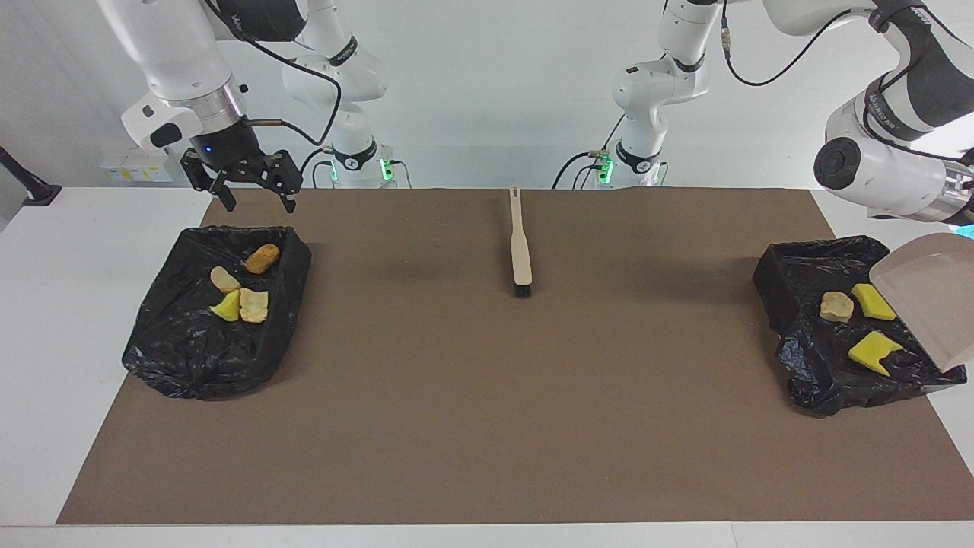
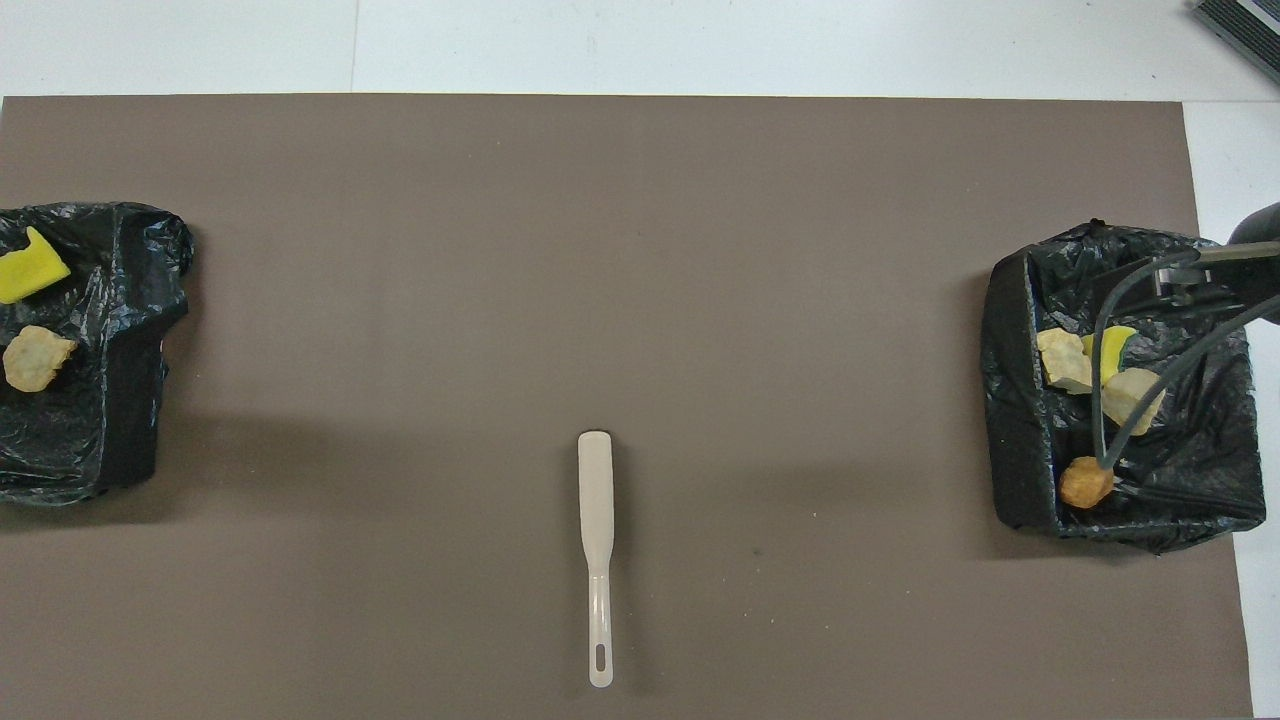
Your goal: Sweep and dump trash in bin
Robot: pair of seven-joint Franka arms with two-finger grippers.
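Observation:
Trash lies in two black-lined bins. The bin (image 1: 190,342) at the right arm's end holds an orange-brown lump (image 1: 262,259), two tan lumps and a yellow piece (image 1: 227,307). The bin (image 1: 791,266) at the left arm's end holds a tan lump (image 1: 836,306) and two yellow pieces (image 1: 873,301). A beige dustpan (image 1: 924,301) hangs tipped over this bin from the left arm (image 1: 875,164), whose gripper is cut off at the view's edge. My right gripper (image 1: 249,189) hangs open and empty above its bin's rim nearest the robots.
A beige brush (image 1: 520,243) lies on the brown mat (image 1: 487,426) midway between the bins, bristles pointing away from the robots. In the overhead view the brush (image 2: 596,540) shows, and the right arm's cable (image 2: 1100,400) crosses over its bin (image 2: 1020,420).

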